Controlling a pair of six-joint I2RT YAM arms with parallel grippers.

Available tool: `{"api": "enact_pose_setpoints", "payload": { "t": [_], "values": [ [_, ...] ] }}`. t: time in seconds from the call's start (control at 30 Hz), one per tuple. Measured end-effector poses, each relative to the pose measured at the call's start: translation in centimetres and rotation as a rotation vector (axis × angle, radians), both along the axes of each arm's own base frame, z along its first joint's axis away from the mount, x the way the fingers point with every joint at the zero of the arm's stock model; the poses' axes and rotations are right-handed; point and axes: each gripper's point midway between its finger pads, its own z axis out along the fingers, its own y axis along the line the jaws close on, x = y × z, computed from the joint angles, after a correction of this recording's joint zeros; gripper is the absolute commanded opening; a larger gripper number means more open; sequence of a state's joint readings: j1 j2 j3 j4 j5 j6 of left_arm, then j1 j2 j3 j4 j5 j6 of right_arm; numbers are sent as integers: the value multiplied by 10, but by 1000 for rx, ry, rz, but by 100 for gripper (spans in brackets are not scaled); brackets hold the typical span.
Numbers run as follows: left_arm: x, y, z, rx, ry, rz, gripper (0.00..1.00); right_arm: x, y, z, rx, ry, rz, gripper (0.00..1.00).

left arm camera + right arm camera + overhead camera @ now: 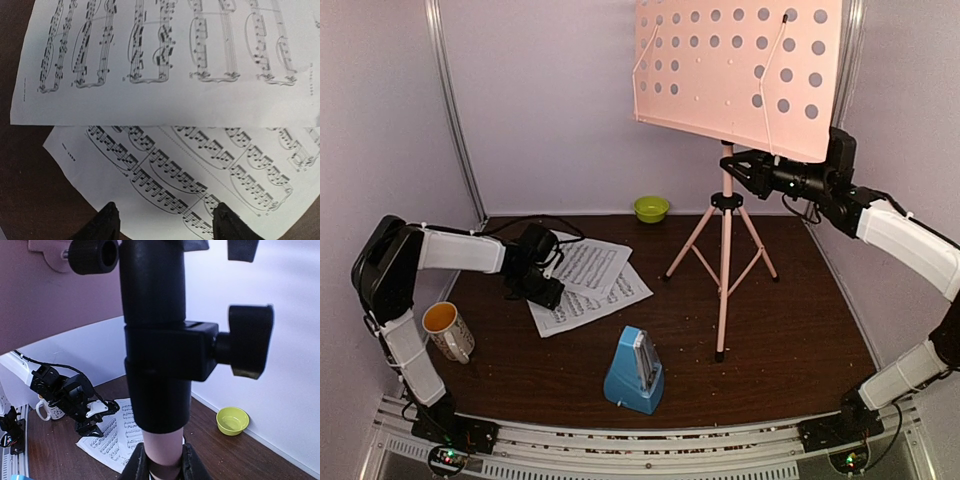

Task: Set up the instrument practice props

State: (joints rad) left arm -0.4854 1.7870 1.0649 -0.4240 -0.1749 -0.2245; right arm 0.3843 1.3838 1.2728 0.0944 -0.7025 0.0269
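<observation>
The left end effector (165, 222), its fingers spread, hangs over the left edge of the two music sheets (588, 282), which lie overlapped on the table (800, 320) and stretch away to its right. The right end effector (164, 466) pinches the pole of the music stand (725, 270).

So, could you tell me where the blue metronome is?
Top view: the blue metronome stands front-centre on the table, in front of the sheet-music pages and left of the pink stand's near foot.
</observation>
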Motion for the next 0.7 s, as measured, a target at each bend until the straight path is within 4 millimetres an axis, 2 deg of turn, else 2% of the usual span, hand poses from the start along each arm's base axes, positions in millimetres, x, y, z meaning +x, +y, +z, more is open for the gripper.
{"api": "enact_pose_setpoints", "payload": {
  "t": [0.17, 0.27, 0.33, 0.4, 0.47, 0.53, 0.6, 0.7],
  "values": [
    [19, -38, 40, -81, -93, -89, 66, 2, -3, 4, 32, 14, -4, 0],
    [40, -74, 72, -159, -169, -145, 66, -1, -1, 10, 55, 4, 18, 0],
    [53, -98, 86, -203, -200, -178, 66, -3, 1, 13, 66, -6, 35, 0],
    [65, -119, 90, -235, -216, -206, 67, -3, 4, 16, 75, -22, 55, 0],
    [71, -136, 81, -244, -201, -230, 67, -2, 7, 15, 77, -30, 71, 0],
    [72, -144, 63, -233, -169, -241, 67, -1, 9, 13, 75, -35, 83, 0],
    [68, -147, 40, -209, -123, -246, 67, 1, 10, 9, 71, -34, 87, 0],
    [58, -141, 8, -154, -46, -242, 67, 4, 12, 4, 63, -30, 89, 0]
  ]
}}
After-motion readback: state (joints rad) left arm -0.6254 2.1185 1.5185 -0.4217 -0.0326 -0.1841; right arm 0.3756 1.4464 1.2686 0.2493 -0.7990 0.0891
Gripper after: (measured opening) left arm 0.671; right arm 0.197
